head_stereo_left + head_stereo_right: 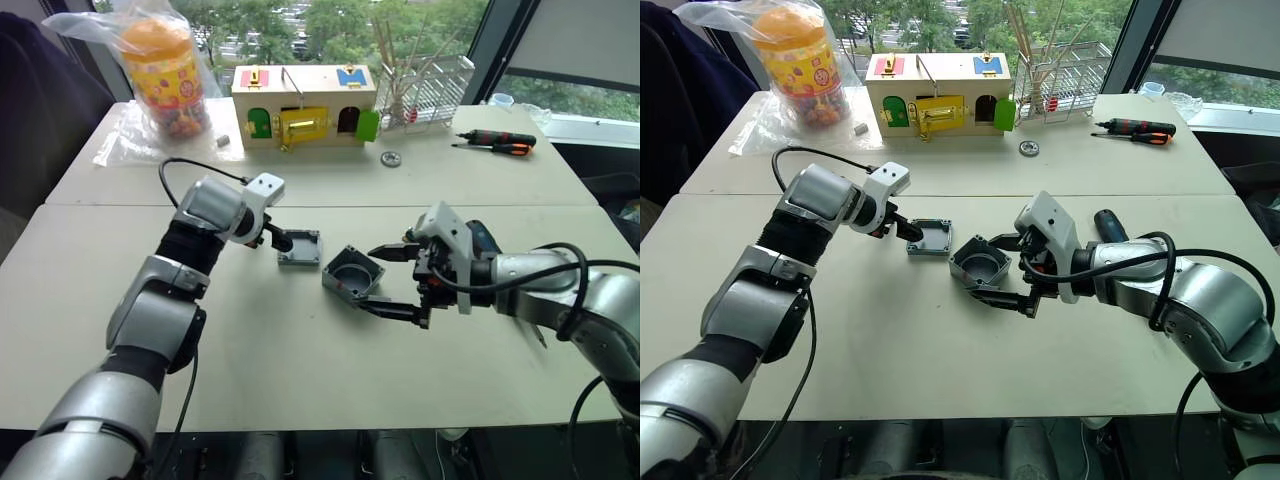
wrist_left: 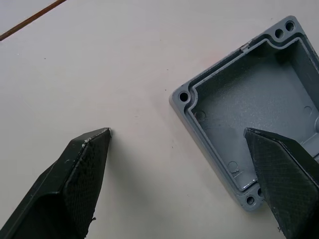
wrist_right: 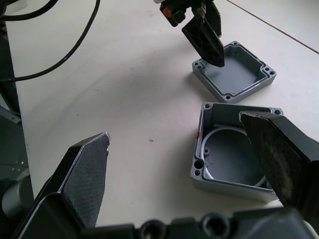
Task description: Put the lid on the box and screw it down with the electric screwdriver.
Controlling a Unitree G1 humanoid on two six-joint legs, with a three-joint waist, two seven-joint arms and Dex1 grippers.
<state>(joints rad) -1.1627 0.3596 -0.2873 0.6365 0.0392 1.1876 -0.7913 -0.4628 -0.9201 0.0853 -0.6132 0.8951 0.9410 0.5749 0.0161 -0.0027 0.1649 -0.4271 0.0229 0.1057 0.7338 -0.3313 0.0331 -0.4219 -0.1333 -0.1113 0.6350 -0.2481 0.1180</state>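
Pale table [image 1: 300, 380] under a window, wooden box [image 1: 303, 105] with coloured doors at the back. Left gripper [image 1: 283, 243] spread wide, one finger [image 2: 286, 174] over the lid [image 1: 300, 248], lying hollow side up. Just right of it, box [image 1: 352, 272], tilted, open. Right gripper [image 1: 397, 282] released, straddling the box's near corner without touching. Electric screwdriver [image 1: 1108, 225] lying behind the right wrist.

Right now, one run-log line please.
lid off, on table | box open | left gripper open at lid | right gripper open at box
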